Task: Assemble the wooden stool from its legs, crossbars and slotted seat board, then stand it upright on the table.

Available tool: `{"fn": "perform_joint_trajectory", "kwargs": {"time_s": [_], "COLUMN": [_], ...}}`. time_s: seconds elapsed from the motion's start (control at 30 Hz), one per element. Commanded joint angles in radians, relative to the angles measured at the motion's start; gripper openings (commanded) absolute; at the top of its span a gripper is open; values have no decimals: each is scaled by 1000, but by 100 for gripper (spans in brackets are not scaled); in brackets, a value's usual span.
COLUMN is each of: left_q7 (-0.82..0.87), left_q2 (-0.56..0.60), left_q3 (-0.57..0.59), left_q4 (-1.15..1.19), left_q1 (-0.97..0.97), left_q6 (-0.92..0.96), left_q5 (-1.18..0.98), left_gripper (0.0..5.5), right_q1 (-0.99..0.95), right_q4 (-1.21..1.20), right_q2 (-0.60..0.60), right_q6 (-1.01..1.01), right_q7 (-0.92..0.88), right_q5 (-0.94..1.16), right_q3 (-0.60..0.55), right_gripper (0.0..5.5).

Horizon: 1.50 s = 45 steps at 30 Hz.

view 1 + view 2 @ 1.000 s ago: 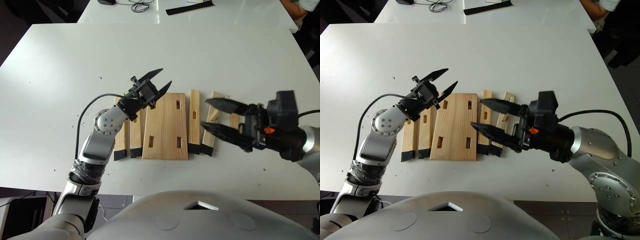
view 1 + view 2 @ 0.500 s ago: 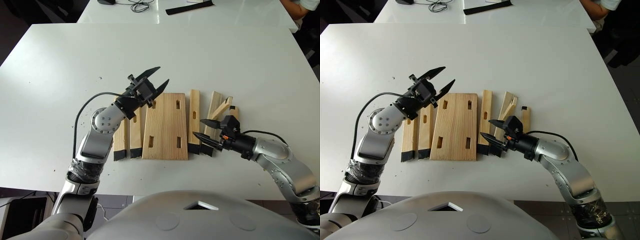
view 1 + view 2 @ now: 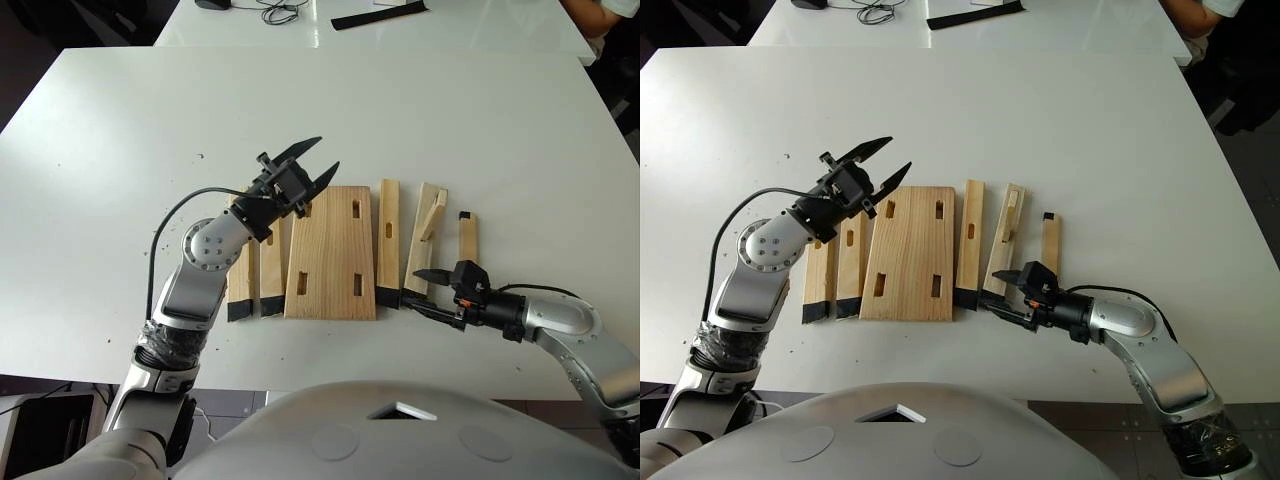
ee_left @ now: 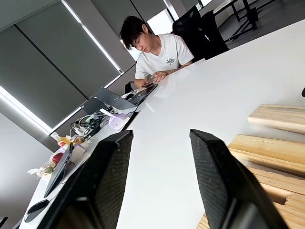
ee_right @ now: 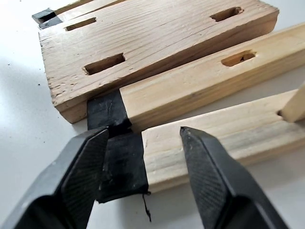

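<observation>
- Table point(image 3: 120, 130): white; the stool parts lie on it, unassembled except for the crossbar fitted into the outer right leg.
- Seat board point(image 3: 330, 250): middle of the row, long axis running away from the robot, four slots facing up.
- Outer left leg point(image 3: 240, 285) and inner left leg point(image 3: 271, 270): side by side just left of the board and parallel to it, black-taped ends toward the robot.
- Inner right leg point(image 3: 388, 240): just right of the board and parallel to it, taped end nearest the robot.
- Outer right leg point(image 3: 420, 255): next one out, far end leaning slightly to the right.
- Crossbar point(image 3: 434, 214): stands up from the outer right leg, its end in the leg's slot.
- Short bar point(image 3: 467, 240): farthest right, apart from the legs, pointing away from the robot, black tip at the far end.
- Left gripper point(image 3: 328, 153): raised over the board's far-left corner, fingers spread wide, holding nothing.
- Right gripper point(image 5: 143, 133): low on the table at the near end of the outer right leg. Fingers are apart, one on each side of the taped end, and not clamped on it. Contact cannot be judged.
</observation>
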Motion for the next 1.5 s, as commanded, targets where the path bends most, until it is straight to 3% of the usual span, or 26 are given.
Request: {"fn": "perform_joint_trajectory", "kwargs": {"time_s": [0.03,0.2,0.37,0.57,0.63,0.73,0.9,1.07,1.5], "left_q7": [10,20,32,47,56,68,77,72,70], "left_q2": [1,-3,-6,3,4,0,-3,-5,-6], "left_q3": [-4,-2,-1,21,31,38,37,28,22], "left_q4": [-18,-30,-47,-78,-92,-113,-116,-110,-106], "left_q1": [16,33,53,86,104,127,124,105,100], "left_q6": [7,12,20,34,42,53,61,63,62], "left_q5": [19,27,34,34,39,46,50,48,45], "left_gripper": [220,220,220,220,220,220,220,220,220], "right_q1": [7,22,47,99,126,168,197,172,211], "right_q4": [24,44,-32,-254,-330,-407,-465,-395,-274], "right_q2": [-49,-97,-90,35,98,191,252,256,283], "right_q6": [-6,-37,12,196,271,359,423,394,309], "right_q7": [24,50,33,-198,-306,-442,-538,-566,-552], "right_q5": [-42,-73,14,103,111,104,72,-12,-102], "right_q3": [-19,-49,-164,-307,-321,-289,-173,-101,-51], "right_gripper": [276,276,276,276,301,348,348,348,348]}}
